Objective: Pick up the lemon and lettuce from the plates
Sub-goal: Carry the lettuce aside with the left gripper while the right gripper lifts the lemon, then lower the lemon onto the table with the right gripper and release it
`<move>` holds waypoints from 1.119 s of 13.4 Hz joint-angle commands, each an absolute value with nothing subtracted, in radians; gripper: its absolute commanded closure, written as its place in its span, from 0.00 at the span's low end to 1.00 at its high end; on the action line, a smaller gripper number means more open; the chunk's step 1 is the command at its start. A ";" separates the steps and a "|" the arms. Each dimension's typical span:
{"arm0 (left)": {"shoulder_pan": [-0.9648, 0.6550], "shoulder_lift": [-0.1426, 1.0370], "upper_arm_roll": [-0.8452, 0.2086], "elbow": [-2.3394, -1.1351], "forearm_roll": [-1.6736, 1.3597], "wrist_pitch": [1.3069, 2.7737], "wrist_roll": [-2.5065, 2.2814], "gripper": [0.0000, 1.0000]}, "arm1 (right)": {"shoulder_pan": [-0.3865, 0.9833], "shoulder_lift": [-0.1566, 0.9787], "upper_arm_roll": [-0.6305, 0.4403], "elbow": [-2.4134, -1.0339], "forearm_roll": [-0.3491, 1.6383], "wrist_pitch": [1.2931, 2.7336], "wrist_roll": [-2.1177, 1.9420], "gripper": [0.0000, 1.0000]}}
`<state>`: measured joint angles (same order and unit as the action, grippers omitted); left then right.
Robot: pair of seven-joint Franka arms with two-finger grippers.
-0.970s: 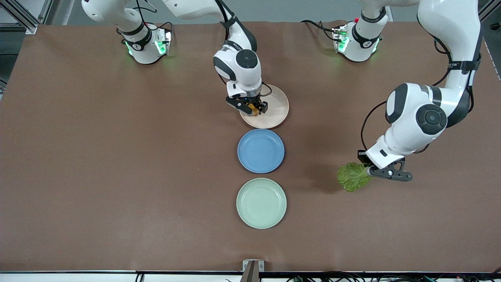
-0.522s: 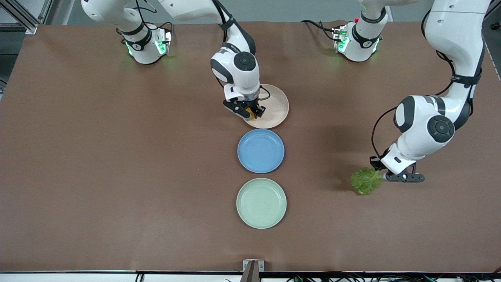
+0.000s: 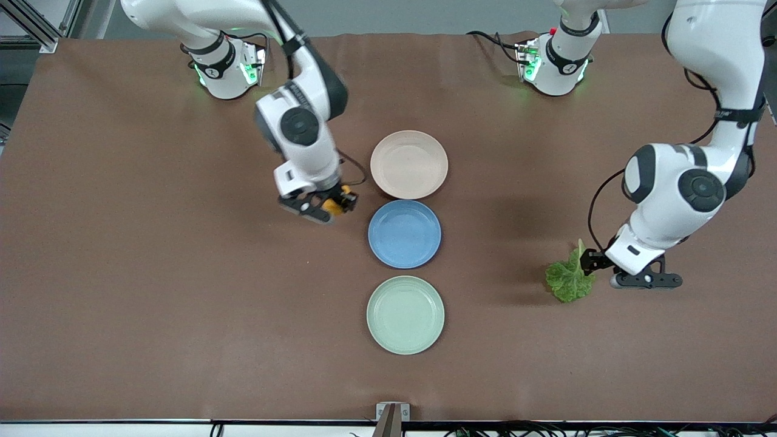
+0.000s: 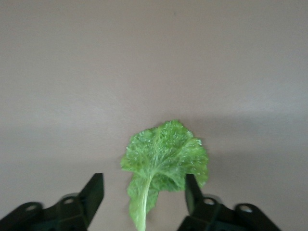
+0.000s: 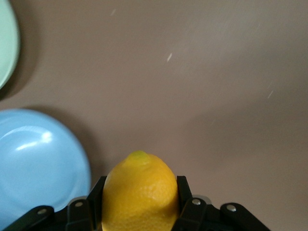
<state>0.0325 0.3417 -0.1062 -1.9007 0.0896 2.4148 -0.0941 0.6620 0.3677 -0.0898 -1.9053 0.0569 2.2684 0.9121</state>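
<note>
I can read no writing. My right hand [image 5: 139, 211] pinches the lemon [image 5: 140, 191], its tip pointing away from the hand. My left hand [image 4: 144, 202] is spread, the lettuce [image 4: 163, 161] let go below its fingers.

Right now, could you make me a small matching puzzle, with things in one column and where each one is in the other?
Things:
1. small oval yellow-orange lemon
2. crinkled bright green lettuce leaf
3. round blue plate
4. round pale green plate

Places:
A. nearest the front camera
B. clamped in the right gripper
C. below the open fingers of the left gripper, toward the left arm's end of the table
D. between the beige-pink plate and the pale green one

Pairs: 1-B, 2-C, 3-D, 4-A
</note>
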 commanded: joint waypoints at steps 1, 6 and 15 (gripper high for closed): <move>0.038 0.195 -0.110 -1.850 0.110 2.190 -0.107 0.00 | 0.482 0.344 -0.069 -2.003 0.048 2.319 0.653 0.98; 0.055 0.158 -0.107 -1.469 0.097 1.656 -0.023 0.00 | 0.223 0.383 -0.067 -2.028 0.049 2.381 0.232 0.98; 0.040 -0.072 -0.101 -1.555 -0.020 1.443 -0.025 0.00 | 0.107 0.508 -0.067 -2.016 0.060 2.484 0.061 0.89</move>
